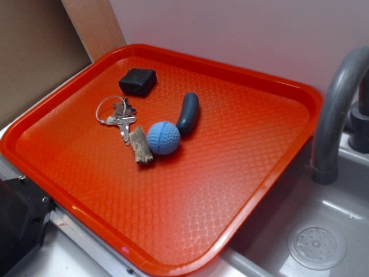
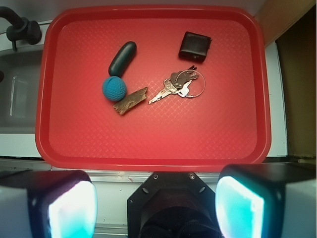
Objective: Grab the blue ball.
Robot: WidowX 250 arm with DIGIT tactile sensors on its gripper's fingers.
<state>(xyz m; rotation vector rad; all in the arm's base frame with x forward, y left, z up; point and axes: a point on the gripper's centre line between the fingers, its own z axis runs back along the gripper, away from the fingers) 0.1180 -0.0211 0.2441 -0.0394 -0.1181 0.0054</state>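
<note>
The blue ball is a small dimpled sphere lying near the middle of the red tray. It rests between a dark capsule-shaped object and a bit of wood. In the wrist view my gripper hangs open high above the tray's near edge, with nothing between its glowing pads. The ball lies well ahead of it, to the left. The exterior view does not show the gripper.
A bunch of keys on a ring and a small black block also lie on the tray. A grey faucet and sink with a drain stand beside the tray. My black base sits at the middle of the tray's near side.
</note>
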